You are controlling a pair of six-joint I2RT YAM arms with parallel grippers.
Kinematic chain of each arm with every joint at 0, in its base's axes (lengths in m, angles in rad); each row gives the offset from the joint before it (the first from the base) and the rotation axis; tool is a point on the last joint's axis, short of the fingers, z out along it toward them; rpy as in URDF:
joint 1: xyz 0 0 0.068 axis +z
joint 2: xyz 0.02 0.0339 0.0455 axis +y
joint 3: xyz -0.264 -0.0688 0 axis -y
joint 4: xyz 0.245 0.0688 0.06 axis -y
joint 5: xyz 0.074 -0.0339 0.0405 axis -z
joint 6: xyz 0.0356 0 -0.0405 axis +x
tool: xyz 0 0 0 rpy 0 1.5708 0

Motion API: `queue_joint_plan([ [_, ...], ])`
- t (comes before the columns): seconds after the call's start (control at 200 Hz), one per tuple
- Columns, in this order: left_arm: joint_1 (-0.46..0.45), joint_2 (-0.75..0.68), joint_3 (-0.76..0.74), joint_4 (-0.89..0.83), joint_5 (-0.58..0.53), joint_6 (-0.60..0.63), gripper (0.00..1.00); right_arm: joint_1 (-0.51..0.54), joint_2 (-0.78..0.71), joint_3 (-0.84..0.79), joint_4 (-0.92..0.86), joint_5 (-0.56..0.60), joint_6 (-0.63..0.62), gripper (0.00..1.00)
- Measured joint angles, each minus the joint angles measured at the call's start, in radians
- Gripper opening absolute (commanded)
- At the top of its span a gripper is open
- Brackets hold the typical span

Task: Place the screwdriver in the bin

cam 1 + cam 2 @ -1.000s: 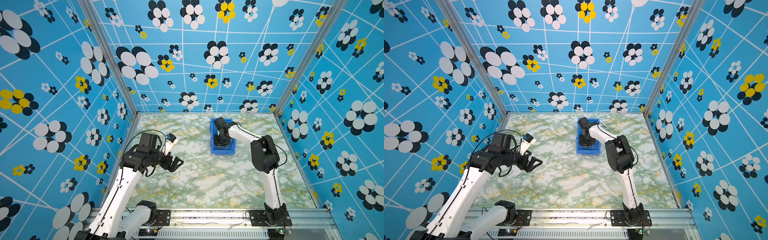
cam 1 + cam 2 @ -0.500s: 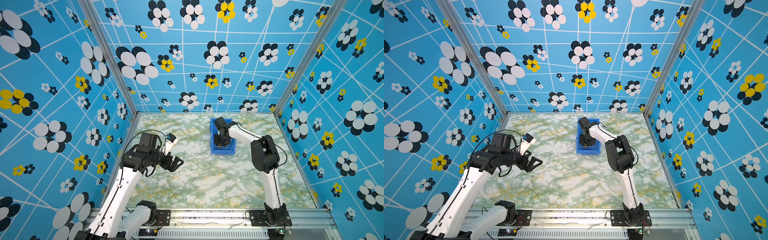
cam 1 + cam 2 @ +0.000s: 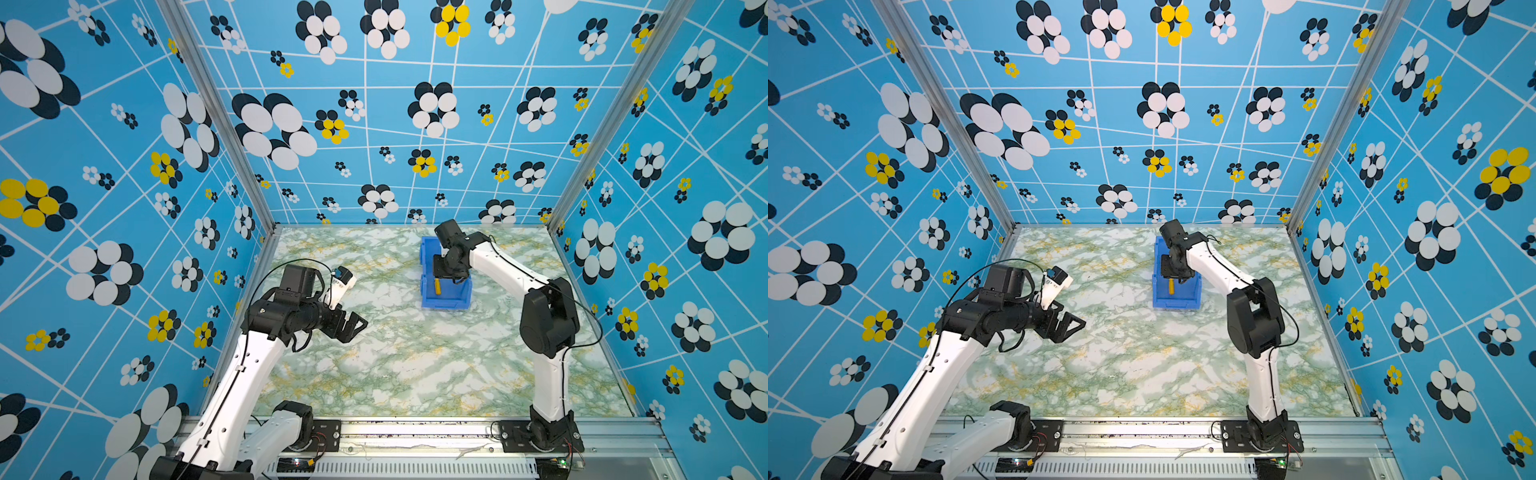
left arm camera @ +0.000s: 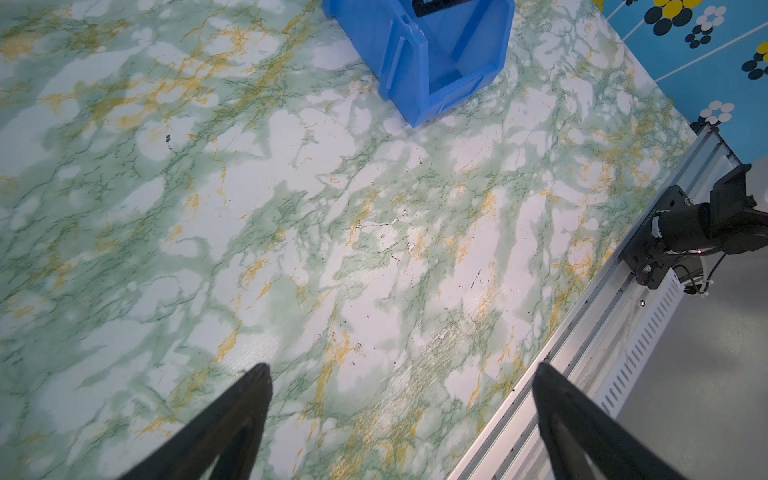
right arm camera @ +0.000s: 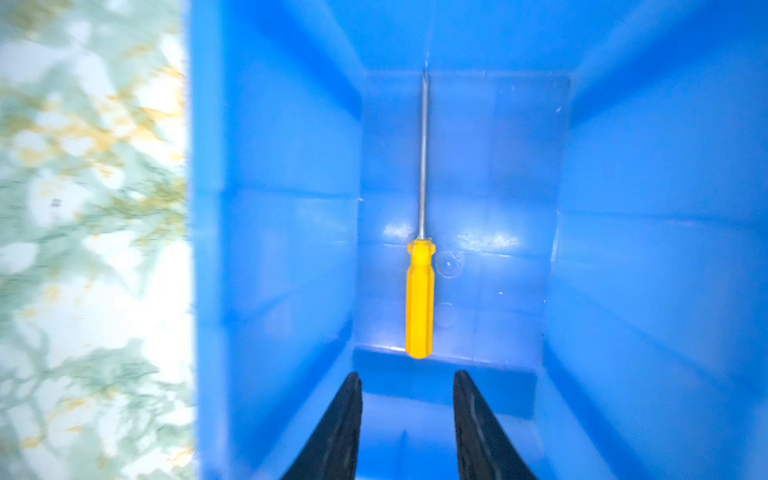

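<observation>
The screwdriver (image 5: 420, 299), with its yellow handle and thin grey shaft, lies flat on the floor of the blue bin (image 5: 291, 232). It is apart from my right gripper (image 5: 407, 376), which hangs open inside the bin with nothing between its fingers. In both top views the yellow handle of the screwdriver (image 3: 437, 286) (image 3: 1170, 286) shows inside the bin (image 3: 444, 302) (image 3: 1177, 302), just below the right gripper (image 3: 446, 268). My left gripper (image 3: 355, 328) (image 4: 401, 370) is wide open and holds nothing above the marbled table, well to the left of the bin (image 4: 407, 70).
The bin stands at the back middle of the green marbled table (image 3: 395, 365). Patterned blue walls close the table in on three sides. An aluminium rail (image 3: 415, 428) with both arm bases runs along the front edge.
The right gripper's jaws have parted over the bin, and the screwdriver lies free on the bin floor. The right arm has visibly shifted up and back; the left arm has hardly moved.
</observation>
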Motion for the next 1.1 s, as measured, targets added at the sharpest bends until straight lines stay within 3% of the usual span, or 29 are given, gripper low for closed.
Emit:
queue_joint_plan([
  [0.28, 0.000, 0.012, 0.000, 0.024, -0.029, -0.014, 0.99, 0.000, -0.269, -0.156, 0.065, -0.015, -0.004, 0.45],
  [0.635, 0.000, 0.092, 0.000, 0.083, -0.126, -0.063, 0.99, -0.003, -0.684, -0.597, 0.225, 0.099, -0.013, 0.63],
  [0.825, 0.001, 0.102, -0.024, 0.183, -0.248, -0.124, 0.99, -0.005, -0.832, -0.755, 0.309, 0.159, -0.039, 0.66],
  [0.955, 0.015, 0.101, -0.114, 0.302, -0.370, -0.174, 0.99, -0.006, -0.904, -0.875, 0.382, 0.219, -0.054, 0.66],
  [1.1, 0.075, 0.093, -0.241, 0.451, -0.433, -0.237, 0.99, -0.006, -0.953, -1.002, 0.484, 0.312, -0.087, 0.67],
])
